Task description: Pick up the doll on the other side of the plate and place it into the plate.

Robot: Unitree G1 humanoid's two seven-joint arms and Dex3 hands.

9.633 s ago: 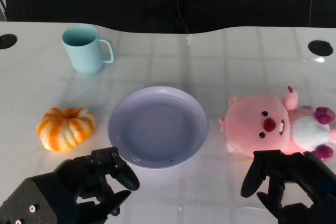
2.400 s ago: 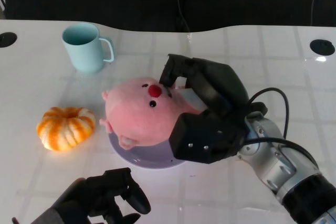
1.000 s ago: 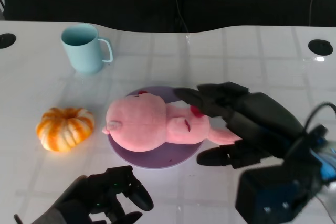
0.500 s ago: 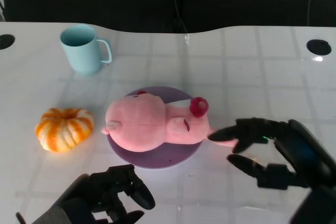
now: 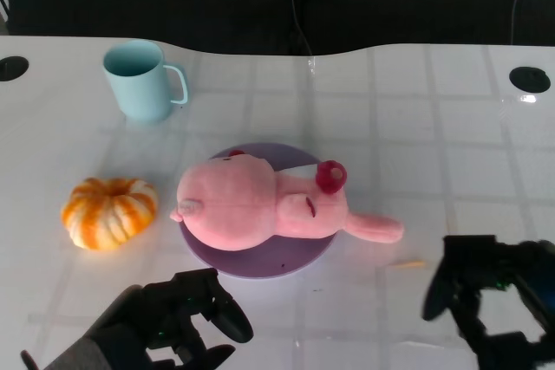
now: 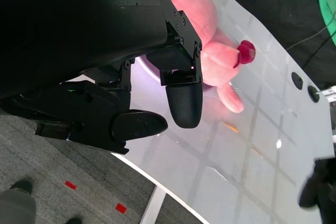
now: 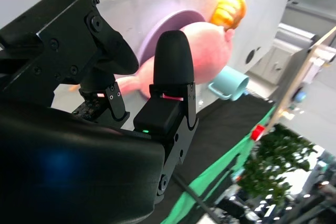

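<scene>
Now that the right hand has drawn back to the table's near edge at about 5 o'clock from the plate, the doll is free of any grip. 1.0 s ago that hand was still spread over the doll's body; 0.5 s ago its fingertips were just at the doll's trailing limb; at present it sits well apart from the toy, fingers parted and loosely bent, holding nothing.

Doll position: lying on its side across the plate, head toward 9 o'clock, body covering most of the dish. 1 limb trails off the rim toward 4 o'clock and rests on the bare table. The dark pink foot sticks up at roughly 2 o'clock of the plate's centre. Only slivers of plate show, at 12 o'clock and along the near rim.

Left hand: at 7 o'clock from the plate, low at the table's near edge, fingers curled in on nothing, same posture as in the earlier frames.

Other items unchanged: mug at 11 o'clock, orange pumpkin at 9 o'clock, close to the doll's head but not touching.

Judgement: release is done and the placement reads as complete; the overhanging limb is the sole imperfection. Doll looks settled, no sign of sliding off.
</scene>
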